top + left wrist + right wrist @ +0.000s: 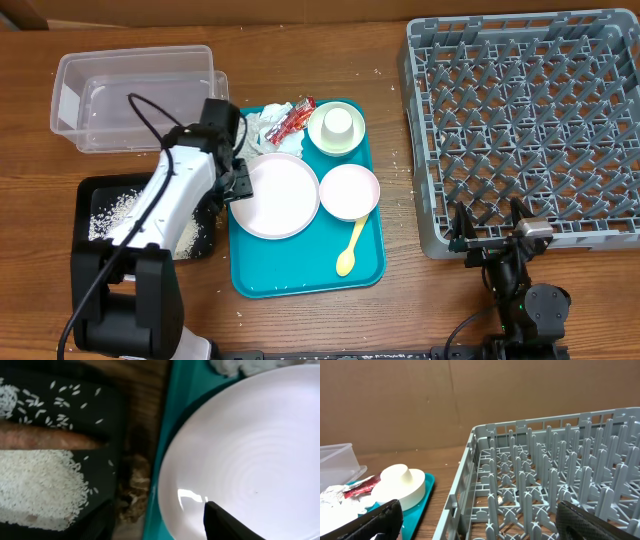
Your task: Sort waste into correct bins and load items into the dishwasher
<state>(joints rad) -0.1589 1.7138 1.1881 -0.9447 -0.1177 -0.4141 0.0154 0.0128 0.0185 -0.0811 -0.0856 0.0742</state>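
My left wrist view is tight. Only the tips of the left fingers [227, 525] show: one dark wedge at the lower right over the plate [250, 445], and a dim dark shape at the lower left that I take for the other. They stand apart with nothing pinched.

Between them and just ahead, a blurred brown chunk [134, 491] lies on the table [145, 390], in the strip between the black tray [107, 415] and the teal tray [167, 435]. To their left, in the black tray, are rice [35, 480] and a carrot stick [50, 440], which the frame edge cuts off.

From overhead, the left arm [170, 195] reaches forward with its wrist bent down over the plate's left rim, and it hides part of the black tray. The right arm [515, 285] is raised at the table's near edge. The right fingers [375, 522] are spread wide, with only their tips showing in the frame corners.

The dish rack [545, 475] stands directly ahead of the right fingers. Off to their left, on the teal tray, are a cup [340, 122] in a bowl [320, 141], a red wrapper [360, 485] and a napkin [335, 497].
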